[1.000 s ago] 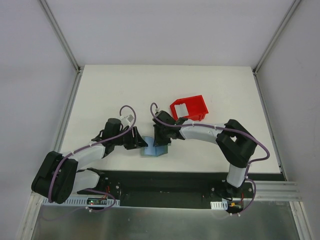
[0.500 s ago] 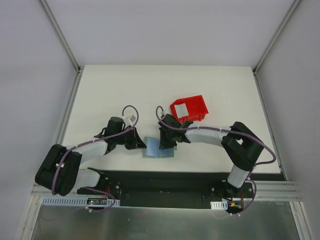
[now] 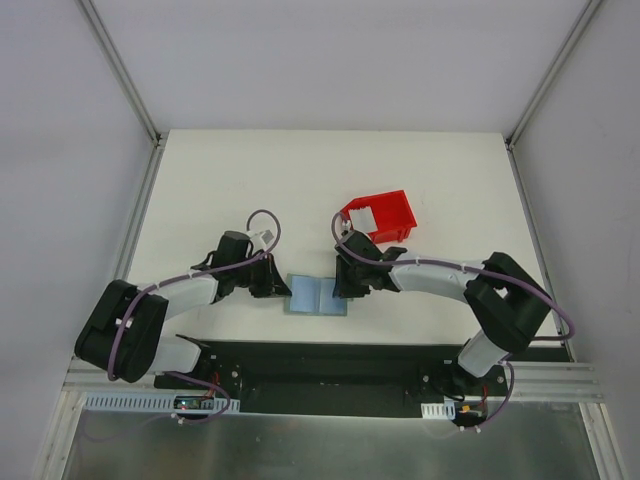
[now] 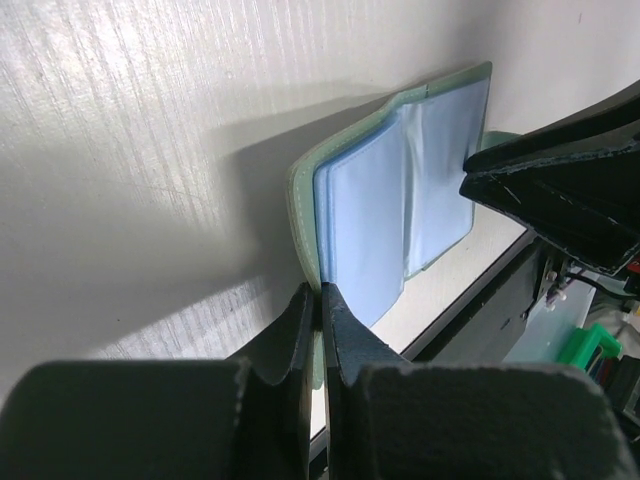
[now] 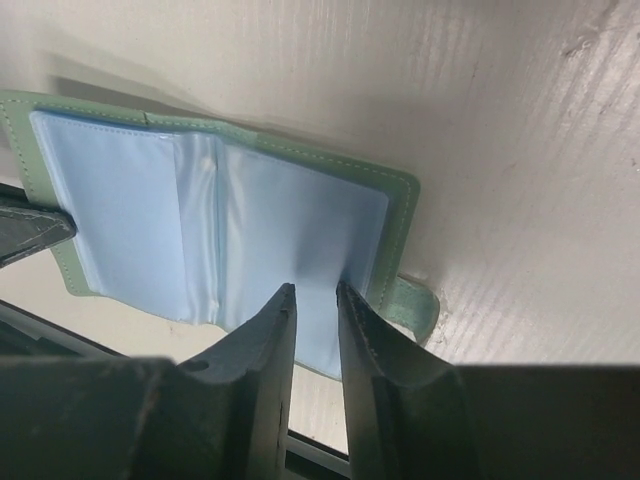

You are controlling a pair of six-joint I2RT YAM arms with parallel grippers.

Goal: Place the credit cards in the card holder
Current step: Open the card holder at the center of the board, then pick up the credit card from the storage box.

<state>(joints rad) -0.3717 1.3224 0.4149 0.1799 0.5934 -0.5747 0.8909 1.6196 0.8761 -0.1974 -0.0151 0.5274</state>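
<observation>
The grey-green card holder (image 3: 317,296) lies open and flat near the table's front edge, its pale blue sleeves facing up (image 5: 200,220). My left gripper (image 3: 283,290) is shut on its left edge, which runs edge-on between the jaws in the left wrist view (image 4: 319,300). My right gripper (image 3: 340,290) is over the right page (image 5: 315,290). Its jaws stand a narrow gap apart, tips at the page, with nothing between them. The closing strap (image 5: 415,305) sticks out on the right. A pale card (image 3: 362,217) lies in the red bin. The orange-gold card is not in view.
The red plastic bin (image 3: 395,202) stands just behind the right arm, a little right of the table's middle. The black mounting strip (image 3: 330,352) runs right in front of the card holder. Grey walls enclose the table at the back and sides.
The card holder went from half folded and raised to spread flat. My right gripper moved right along with the right cover. My left gripper closed on the left edge.
</observation>
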